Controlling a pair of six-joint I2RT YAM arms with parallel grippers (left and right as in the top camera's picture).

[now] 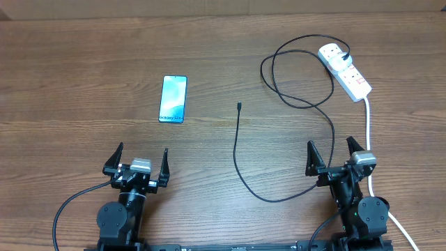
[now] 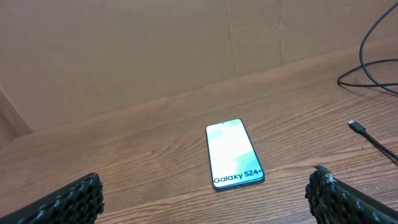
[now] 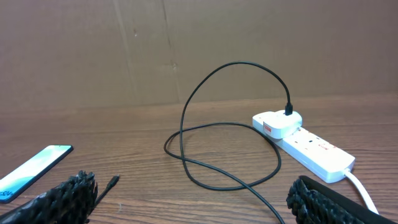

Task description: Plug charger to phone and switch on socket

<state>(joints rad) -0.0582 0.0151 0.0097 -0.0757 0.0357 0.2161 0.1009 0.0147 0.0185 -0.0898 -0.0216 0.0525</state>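
**Both grippers wide, charger tip loose**

We see the phone (image 1: 173,99) lying screen-up, ahead of the left gripper (image 1: 142,152). The charger (image 1: 235,150) is plugged into the socket (image 1: 345,71), its tip lying free between phone and socket. The right gripper (image 1: 329,145) holds nothing.

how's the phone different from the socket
The phone is slim with a light-blue screen; the socket is a thicker white strip. The phone has nothing plugged in, and the cable tip lies loose, apart from it; the socket holds a plug at one end. The phone lies on the left, the socket far right. Both are oblong and lie flat on the table.
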